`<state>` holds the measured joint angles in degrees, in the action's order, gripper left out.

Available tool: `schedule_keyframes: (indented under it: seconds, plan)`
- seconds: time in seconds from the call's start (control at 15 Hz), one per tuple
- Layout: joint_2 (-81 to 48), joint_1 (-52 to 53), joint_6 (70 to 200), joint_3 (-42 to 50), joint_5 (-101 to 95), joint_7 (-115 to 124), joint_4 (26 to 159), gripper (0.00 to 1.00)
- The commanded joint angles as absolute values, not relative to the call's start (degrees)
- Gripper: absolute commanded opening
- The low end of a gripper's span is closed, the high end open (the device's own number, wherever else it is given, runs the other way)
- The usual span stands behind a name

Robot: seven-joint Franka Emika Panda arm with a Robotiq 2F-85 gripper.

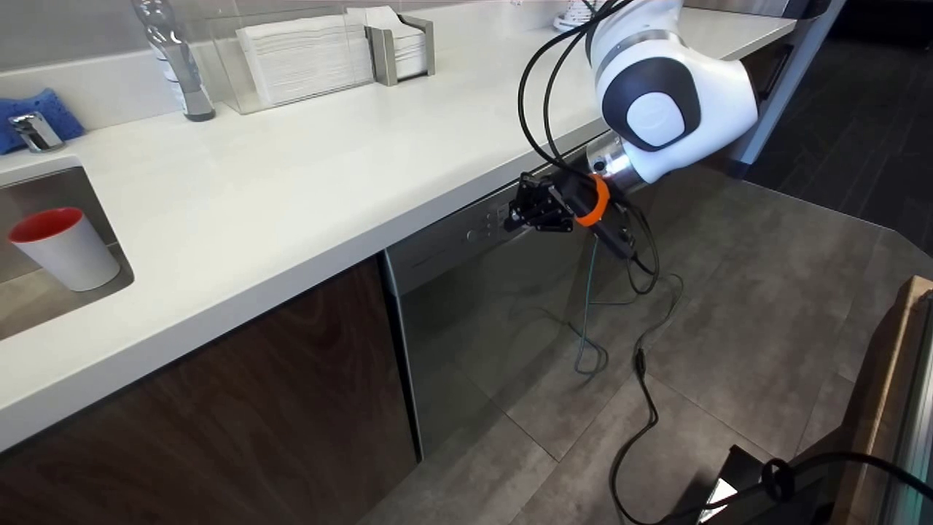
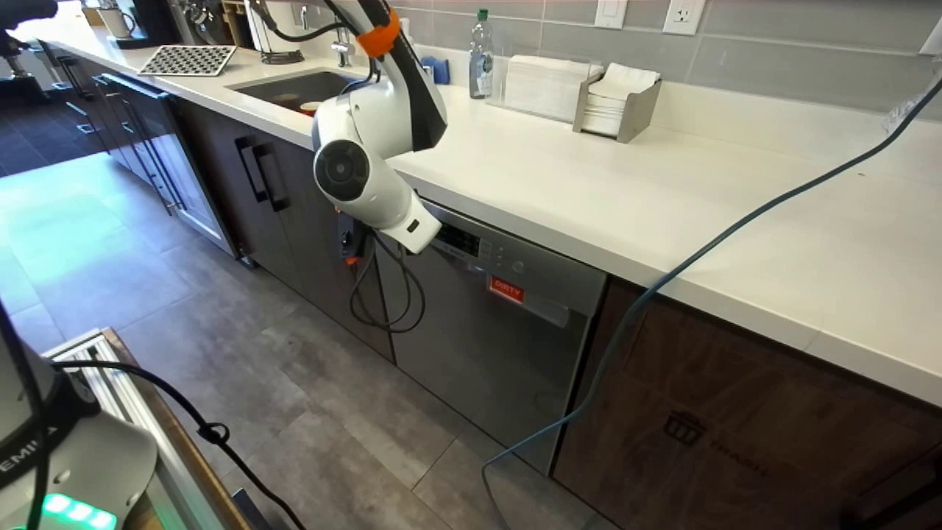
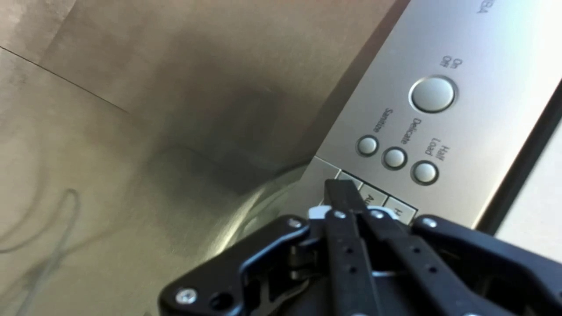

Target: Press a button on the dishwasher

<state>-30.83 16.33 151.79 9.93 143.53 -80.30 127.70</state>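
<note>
The dishwasher has a grey steel front (image 1: 466, 321) under the counter; it also shows in an exterior view (image 2: 478, 353). In the wrist view its control panel (image 3: 478, 109) carries a large round On/Off button (image 3: 433, 94). Small round Sanitize (image 3: 367, 145), Delicate (image 3: 394, 158) and Half Load (image 3: 424, 172) buttons sit below it. Rectangular keys, one starting "Au" (image 3: 373, 195), are partly covered by my fingers. My gripper (image 3: 342, 188) is shut and empty, its tips over these keys; whether they touch I cannot tell. It also shows at the panel in an exterior view (image 1: 512, 219).
The white countertop (image 1: 291, 182) overhangs just above the panel. A red DIRTY label (image 2: 507, 288) is on the dishwasher front. A napkin holder (image 2: 622, 110), a bottle (image 2: 481, 59) and a sink with a cup (image 1: 69, 251) are along the counter. A blue cable (image 2: 633, 316) hangs across the front.
</note>
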Motion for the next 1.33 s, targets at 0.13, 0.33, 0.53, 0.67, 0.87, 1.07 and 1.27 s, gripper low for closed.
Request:
schedule_keyframes:
  seconds: [0.13,0.33,0.53,0.67,0.87,1.07,1.27]
  plan:
    - [-31.3,13.7,146.1,10.1,144.5,-78.8,128.3,0.0]
    - [-31.1,13.0,144.1,10.0,144.5,-78.9,129.0,0.0]
    - [-30.8,12.4,142.8,10.1,144.5,-79.1,129.5,0.0]
    - [-30.9,12.1,142.2,10.1,144.6,-79.2,129.6,0.0]
    - [-31.0,11.9,142.0,10.0,144.5,-79.0,129.7,0.0]
    - [-31.3,11.9,142.0,9.8,144.5,-78.8,129.6,0.0]
    - [-32.2,11.9,141.8,9.5,144.5,-78.4,129.0,0.0]
